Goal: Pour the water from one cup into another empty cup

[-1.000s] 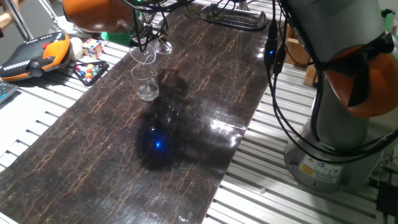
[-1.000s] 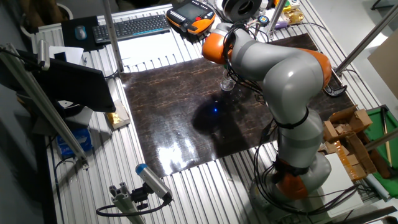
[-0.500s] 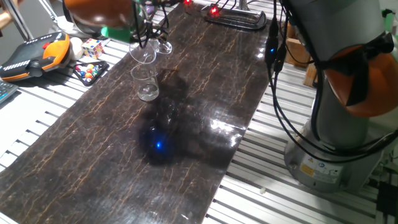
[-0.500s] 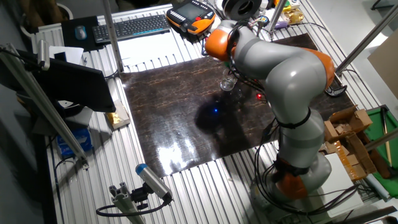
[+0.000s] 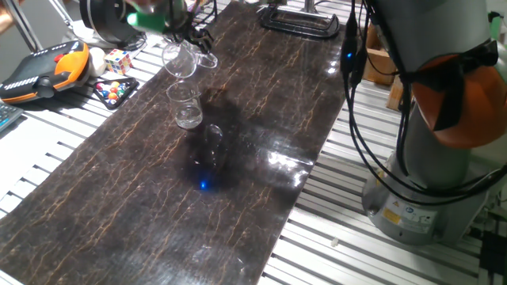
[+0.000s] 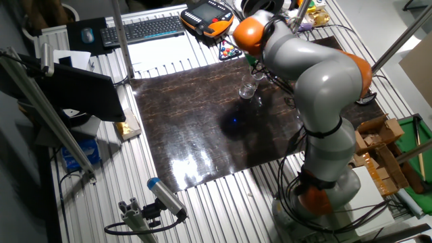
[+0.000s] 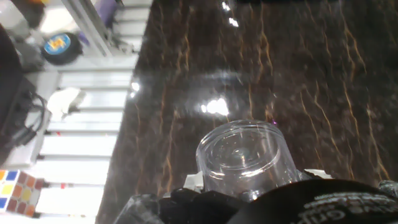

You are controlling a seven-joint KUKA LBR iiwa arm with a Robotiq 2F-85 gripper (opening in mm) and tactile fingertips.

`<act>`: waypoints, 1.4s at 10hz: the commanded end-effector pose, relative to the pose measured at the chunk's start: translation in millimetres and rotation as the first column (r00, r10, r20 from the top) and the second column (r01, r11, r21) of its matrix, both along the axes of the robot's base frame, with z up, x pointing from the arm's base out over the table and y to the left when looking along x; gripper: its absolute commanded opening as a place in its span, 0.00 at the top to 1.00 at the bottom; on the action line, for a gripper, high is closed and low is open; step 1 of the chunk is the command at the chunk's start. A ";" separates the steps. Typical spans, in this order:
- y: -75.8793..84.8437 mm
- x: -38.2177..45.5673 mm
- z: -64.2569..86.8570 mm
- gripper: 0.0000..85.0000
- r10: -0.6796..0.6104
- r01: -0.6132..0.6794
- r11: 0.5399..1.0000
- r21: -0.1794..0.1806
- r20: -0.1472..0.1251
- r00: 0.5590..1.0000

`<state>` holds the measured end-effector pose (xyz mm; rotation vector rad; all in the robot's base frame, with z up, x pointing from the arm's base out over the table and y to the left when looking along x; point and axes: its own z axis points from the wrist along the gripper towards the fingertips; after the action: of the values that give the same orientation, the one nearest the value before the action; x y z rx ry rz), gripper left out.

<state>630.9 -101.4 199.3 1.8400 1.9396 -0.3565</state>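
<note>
The gripper point(image 5: 184, 33) holds the big cup point(image 5: 181, 62) tight, tipped in the air right above the small cup point(image 5: 188, 107) on the dark mat point(image 5: 261, 111).

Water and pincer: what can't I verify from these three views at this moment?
- Water: not discernible in the held handled cup in either fixed view; glass too small and clear.
- Pincer: the fingers are cut off by the hand view's bottom edge.
- Small cup: absent from the hand view.
</note>
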 end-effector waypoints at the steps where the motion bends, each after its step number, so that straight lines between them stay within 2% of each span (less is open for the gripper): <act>1: 1.6 -0.4 0.9 0.99 -0.002 0.003 0.995 0.100 -0.007 1.000; 5: 13.4 -4.1 0.8 0.99 -0.006 0.019 0.956 0.292 -0.043 0.999; 8: 27.9 -9.1 -3.1 0.99 -0.029 0.049 0.919 0.390 -0.057 0.998; 10: 35.9 -13.1 -4.4 0.99 -0.028 0.049 0.903 0.427 -0.056 0.998; 12: 39.9 -15.7 -5.5 0.99 -0.021 0.042 0.902 0.430 -0.054 0.998; 14: 36.2 -15.0 -3.5 0.99 -0.016 0.040 0.906 0.421 -0.060 0.998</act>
<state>615.8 -65.9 196.2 2.1403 2.1591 0.0122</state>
